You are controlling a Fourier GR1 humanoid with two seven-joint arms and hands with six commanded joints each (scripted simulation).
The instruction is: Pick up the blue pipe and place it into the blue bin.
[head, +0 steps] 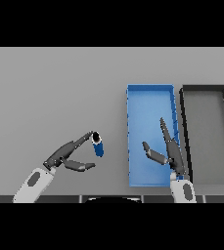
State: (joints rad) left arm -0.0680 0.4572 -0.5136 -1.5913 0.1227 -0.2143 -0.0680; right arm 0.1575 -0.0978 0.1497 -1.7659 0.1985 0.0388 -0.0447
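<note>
The task was barely under way: the blue pipe (98, 145) stood on the grey worktop (55, 93), outside the blue bin (150, 93) and just to its left, not yet lifted as far as could be judged. The left robot hand (67, 157) lay spread beside it, long fingers reaching to the pipe's dark open top and the thumb held apart below, so nothing was pinched yet. The right robot hand (167, 149) hovered over the blue bin's near right part, also spread, fingers straight and thumb out to the side, holding nothing. Closing on the pipe, lifting it, carrying it right and dropping it in all remained. A dark grey bin (205, 89) sat just beside the blue one; the worktop was plain and flat, with no room beyond it in view.
</note>
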